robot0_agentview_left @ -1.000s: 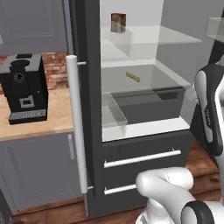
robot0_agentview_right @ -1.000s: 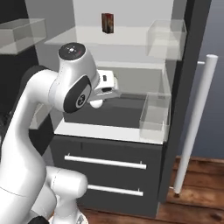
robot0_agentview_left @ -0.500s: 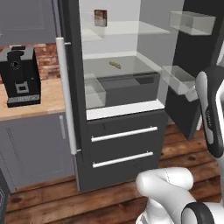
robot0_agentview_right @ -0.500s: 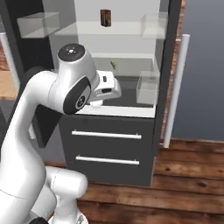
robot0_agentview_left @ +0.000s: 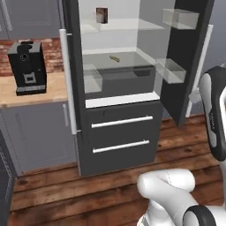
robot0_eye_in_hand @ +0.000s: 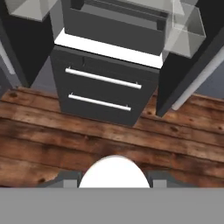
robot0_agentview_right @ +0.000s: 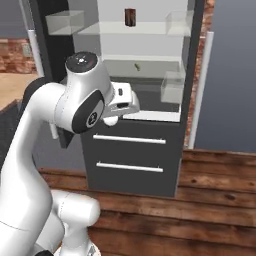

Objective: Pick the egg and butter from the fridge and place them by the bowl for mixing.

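Apparently unlabelled brown box (robot0_agentview_left: 102,15), blurred.

A kitchen. An open dark grey fridge (robot0_agentview_left: 123,88) stands on wood flooring (robot0_eye_in_hand: 109,144). Beside it, a black coffee machine (robot0_agentview_left: 27,66) sits on a wooden worktop (robot0_agentview_left: 39,95) against brick.

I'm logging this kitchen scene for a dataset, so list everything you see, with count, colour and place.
fridge: one, dark grey, doors open, centre
drawers: two, dark grey, pale bar handles, fridge bottom
butter: one, yellowish stick, middle shelf
box: one, reddish-brown, top shelf
coffee machine: one, black, wooden counter left of fridge
egg: one, white, in the hand
hand: one, closed on the egg
arm: one, white
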